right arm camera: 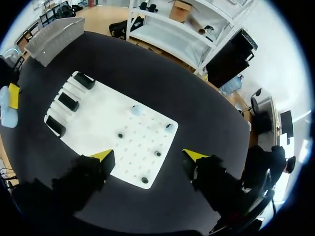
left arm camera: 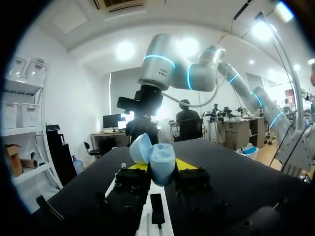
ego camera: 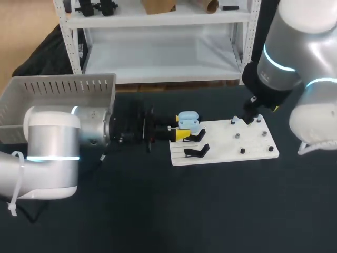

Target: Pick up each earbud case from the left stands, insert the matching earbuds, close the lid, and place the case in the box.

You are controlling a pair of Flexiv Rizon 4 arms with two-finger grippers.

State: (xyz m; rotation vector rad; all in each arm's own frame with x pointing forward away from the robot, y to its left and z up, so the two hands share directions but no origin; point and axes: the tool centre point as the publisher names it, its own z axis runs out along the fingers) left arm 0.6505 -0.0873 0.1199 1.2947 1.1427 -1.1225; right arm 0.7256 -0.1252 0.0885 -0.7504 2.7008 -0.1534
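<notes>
The dark desk (ego camera: 158, 211) carries a grey slotted box (ego camera: 58, 92) at its far left and a white board (ego camera: 221, 150) near the middle, with three black stands (right arm camera: 68, 102) on the board's left part, all bare. The left hand (ego camera: 181, 133) hangs just off the board's left edge, gripping the pale blue earbud case (left arm camera: 158, 162) between its yellow tips, with the lid tipped open. The right hand (right arm camera: 148, 156) hovers above the board's peg end with its fingers spread wide and holding nothing. Small earbuds sit on the pegs below it, two pale blue ones (right arm camera: 170, 128). The case looks like a light, hard, glossy shell with rounded sides, so it is likely to slip or twist under a loose pinch. It is best held across the lower body, below the seam, leaving the hinged lid free to swing. The pale blue buds are probably lighter and slicker still, and should be taken gently from two opposite sides.
</notes>
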